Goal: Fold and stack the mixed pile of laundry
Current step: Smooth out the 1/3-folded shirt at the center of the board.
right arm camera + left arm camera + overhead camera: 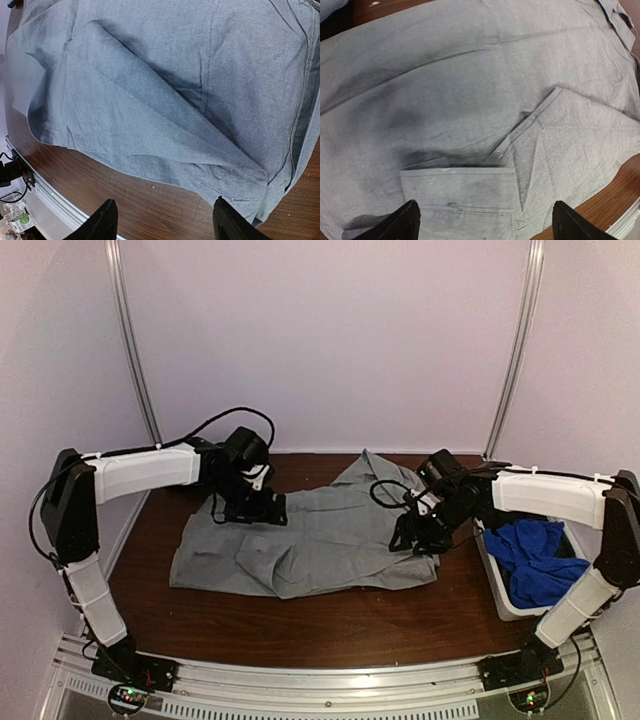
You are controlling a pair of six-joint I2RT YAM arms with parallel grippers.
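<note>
Presently, mid-fold, the light grey shirt [310, 540] lies spread beneath both sets of fingers, the left gripper [485, 220] and right gripper [162, 220] wide apart and empty; next, seemingly, each must pinch the cloth edge just ahead.

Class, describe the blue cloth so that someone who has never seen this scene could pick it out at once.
Start at the brown table and go to its right edge, where a white bin sits. The blue cloth lies crumpled inside that bin. It alone is bright blue; the neighbouring grey shirt lies spread across the table's middle.
</note>
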